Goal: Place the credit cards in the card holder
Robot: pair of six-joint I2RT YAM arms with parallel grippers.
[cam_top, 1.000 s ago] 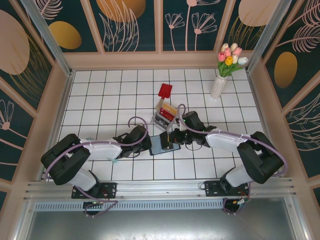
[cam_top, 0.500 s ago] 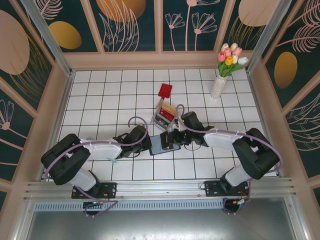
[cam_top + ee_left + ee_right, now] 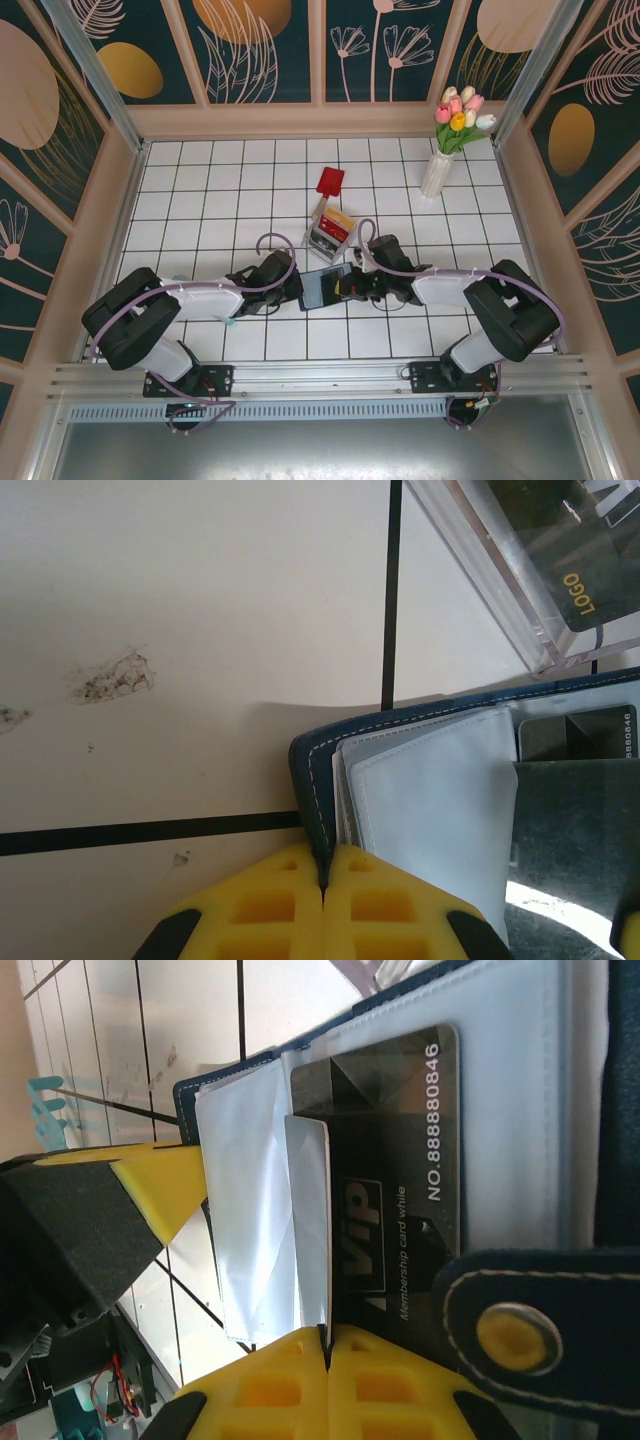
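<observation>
Looking down from above, you see the card holder (image 3: pixel 322 288) lying open on the white tiled desk (image 3: pixel 200 200), between your two claws and just in front of the clear plastic box (image 3: pixel 322 240).

Your left claw (image 3: pixel 322 878) is clenched on the holder's navy stitched edge, its yellow fingers (image 3: pixel 270 905) pressed together over that rim near the corner.

Your right claw (image 3: pixel 326 1345) is clenched too. It pinches the end of a pale credit card (image 3: pixel 308 1230), which stands edge-on over the holder's grey-blue inside, right beside a pale pocket flap (image 3: pixel 245 1210). A black VIP card (image 3: pixel 400 1160) lies flat against the inside of the holder, touching the pale card's edge; whether it sits fully in a slot you cannot tell. The snap tab (image 3: pixel 520 1332) rests just beside your right fingers.

The clear box holds more cards, red and yellow (image 3: pixel 338 220). From the left wrist, a dark card marked LOGO (image 3: pixel 585 580) shows behind its wall. A red paddle (image 3: pixel 330 182) lies beyond the box, and a vase of tulips (image 3: pixel 437 172) stands well apart at the far right.
</observation>
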